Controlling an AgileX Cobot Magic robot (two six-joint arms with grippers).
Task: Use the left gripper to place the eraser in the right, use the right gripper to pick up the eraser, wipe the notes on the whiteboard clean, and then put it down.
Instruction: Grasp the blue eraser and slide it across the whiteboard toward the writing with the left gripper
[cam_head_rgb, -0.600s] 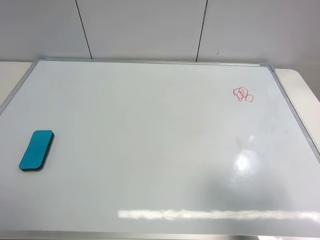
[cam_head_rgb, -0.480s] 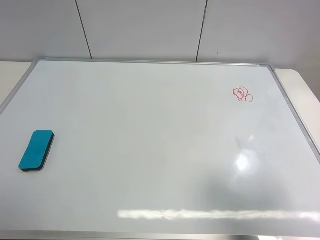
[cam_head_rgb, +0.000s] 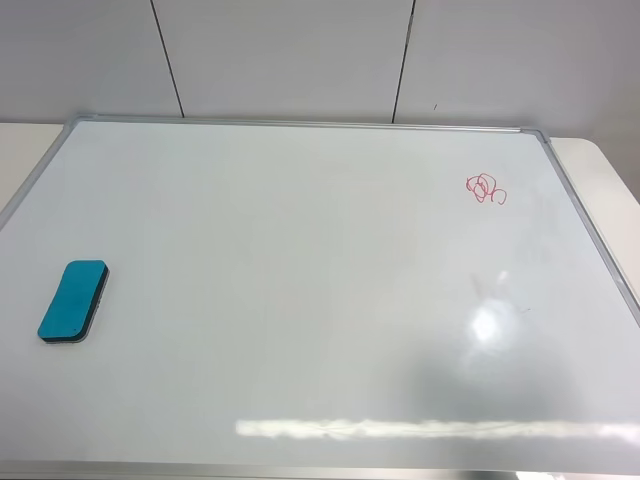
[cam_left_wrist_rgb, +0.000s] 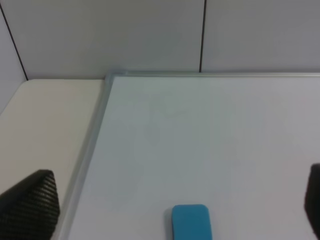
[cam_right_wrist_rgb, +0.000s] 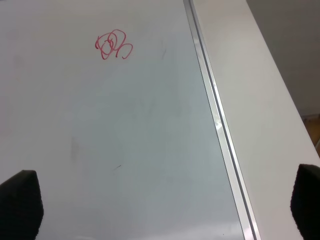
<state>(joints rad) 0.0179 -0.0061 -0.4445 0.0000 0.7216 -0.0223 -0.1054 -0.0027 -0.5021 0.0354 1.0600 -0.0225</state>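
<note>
The teal eraser (cam_head_rgb: 72, 300) lies flat near the left edge of the whiteboard (cam_head_rgb: 300, 280). The red notes (cam_head_rgb: 486, 188) sit at the board's far right. No arm shows in the exterior high view. In the left wrist view the eraser (cam_left_wrist_rgb: 190, 222) lies between and just ahead of the left gripper (cam_left_wrist_rgb: 175, 210), whose fingertips (cam_left_wrist_rgb: 30, 207) stand wide apart, open and empty. The right wrist view shows the notes (cam_right_wrist_rgb: 113, 45) well ahead of the right gripper (cam_right_wrist_rgb: 165, 205), also open, with its fingertips (cam_right_wrist_rgb: 20, 202) at the picture's two corners, the left above bare board and the right above cream table.
The board's silver frame (cam_right_wrist_rgb: 215, 120) runs along the right side, with cream table (cam_right_wrist_rgb: 260, 100) beyond it. A grey panelled wall (cam_head_rgb: 300, 55) stands behind the board. Cream table (cam_left_wrist_rgb: 45, 120) also shows left of the board's far left corner.
</note>
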